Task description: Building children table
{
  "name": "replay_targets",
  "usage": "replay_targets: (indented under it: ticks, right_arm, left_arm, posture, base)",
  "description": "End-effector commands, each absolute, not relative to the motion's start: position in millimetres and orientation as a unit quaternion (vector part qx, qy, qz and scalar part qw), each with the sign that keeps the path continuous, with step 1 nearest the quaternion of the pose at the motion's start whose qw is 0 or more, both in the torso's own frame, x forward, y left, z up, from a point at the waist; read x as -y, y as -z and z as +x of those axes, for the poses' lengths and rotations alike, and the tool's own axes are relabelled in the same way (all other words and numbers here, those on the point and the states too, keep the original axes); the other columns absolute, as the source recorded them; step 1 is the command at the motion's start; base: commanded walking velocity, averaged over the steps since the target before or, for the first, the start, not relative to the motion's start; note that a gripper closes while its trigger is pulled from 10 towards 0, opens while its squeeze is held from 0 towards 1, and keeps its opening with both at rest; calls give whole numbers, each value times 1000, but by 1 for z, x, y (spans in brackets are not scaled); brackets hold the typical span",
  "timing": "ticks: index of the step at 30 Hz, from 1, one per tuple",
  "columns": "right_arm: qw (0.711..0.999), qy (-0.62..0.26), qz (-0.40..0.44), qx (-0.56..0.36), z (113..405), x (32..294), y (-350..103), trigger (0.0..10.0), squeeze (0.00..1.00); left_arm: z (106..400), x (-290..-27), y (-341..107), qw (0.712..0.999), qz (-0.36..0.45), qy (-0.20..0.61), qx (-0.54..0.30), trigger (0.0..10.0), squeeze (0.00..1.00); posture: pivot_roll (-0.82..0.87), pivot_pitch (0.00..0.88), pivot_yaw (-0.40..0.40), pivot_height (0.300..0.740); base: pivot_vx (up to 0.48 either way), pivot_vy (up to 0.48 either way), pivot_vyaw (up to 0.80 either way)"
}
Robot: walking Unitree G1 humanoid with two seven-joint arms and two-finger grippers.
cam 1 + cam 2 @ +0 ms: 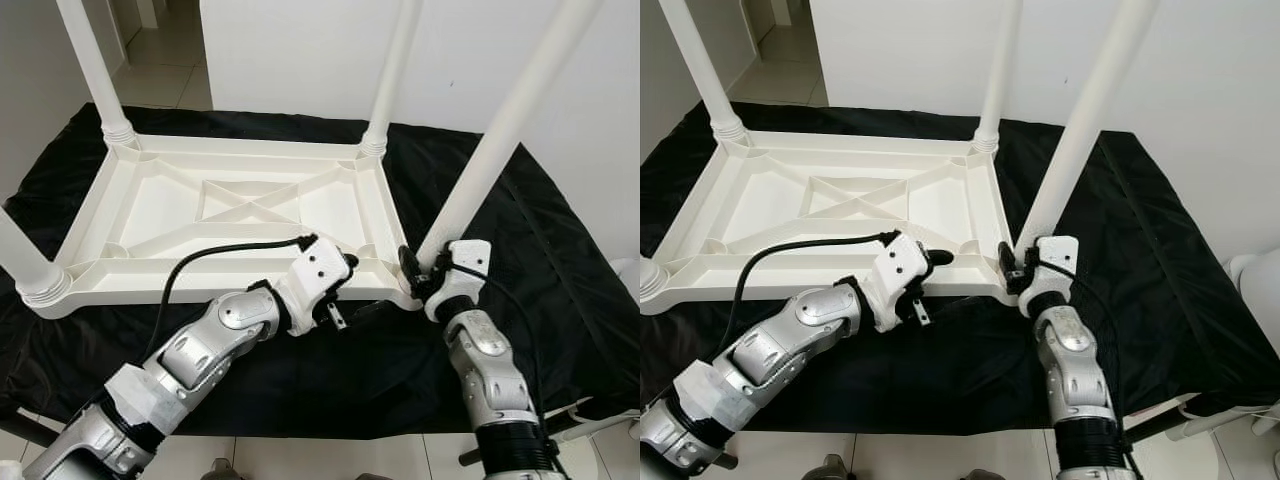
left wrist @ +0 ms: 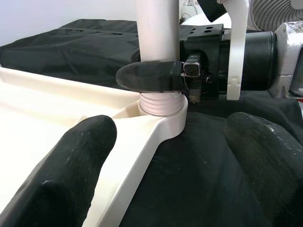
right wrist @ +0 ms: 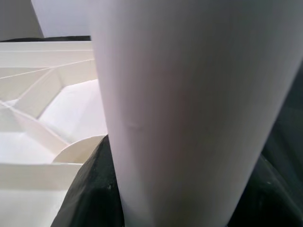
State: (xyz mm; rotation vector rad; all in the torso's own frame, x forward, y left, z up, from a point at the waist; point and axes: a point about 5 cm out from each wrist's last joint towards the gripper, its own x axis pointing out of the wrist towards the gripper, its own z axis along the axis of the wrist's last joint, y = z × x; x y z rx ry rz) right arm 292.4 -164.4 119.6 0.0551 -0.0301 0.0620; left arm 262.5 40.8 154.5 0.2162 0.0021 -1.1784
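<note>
- I have the white tabletop (image 1: pixel 240 215) upside down on the black cloth (image 1: pixel 520 260), three legs standing in their sockets and the fourth leg (image 1: pixel 500 140) in the near right corner socket.
- My right gripper (image 1: pixel 415 270) is clamped on that leg just above its threaded base; I judge I'm seating it.
- My left gripper (image 2: pixel 165 189) is spread wide, astride the tabletop's near edge beside that corner.
- Next calls for twisting the leg home, the tabletop braced.
- I read no writing or brand anywhere.
</note>
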Motion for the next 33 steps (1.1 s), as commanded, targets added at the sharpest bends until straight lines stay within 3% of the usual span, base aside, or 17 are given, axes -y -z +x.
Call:
replay_targets:
  ticks: [1,9,16,17,25,26,33]
  right_arm:
    - [999,20,27,-13,289,171,-110,10000,0]
    - [990,123,60,-22,279,150,-110,10000,0]
    - [990,109,86,-17,277,130,-112,10000,0]
    - [991,102,91,-4,278,131,-118,10000,1000]
    - [993,89,74,11,278,139,-127,10000,1000]
    - [994,80,71,13,277,139,-130,10000,0]
    - [998,38,44,24,271,150,-136,10000,0]
  left_arm:
    - [247,-36,-152,746,103,658,-14,10000,0]
    - [247,-36,-152,749,103,654,-15,10000,0]
    - [247,-36,-152,751,103,652,-13,10000,0]
    - [247,-37,-152,751,104,652,-12,10000,0]
    - [250,-38,-152,751,111,651,-11,10000,0]
    - [250,-38,-153,751,112,651,-10,10000,0]
    - [250,-42,-154,756,113,645,-9,10000,0]
  posture:
    - [23,4,-53,740]
    - [33,2,-62,740]
    - [31,0,-56,740]
    - [30,0,-53,740]
    - [39,0,-42,740]
    - [54,0,-43,740]
    - [75,11,-54,740]
  base:
    - [0,0,0]
    - [0,0,0]
    - [0,0,0]
    - [0,0,0]
    - [0,0,0]
    - [0,0,0]
    - [0,0,0]
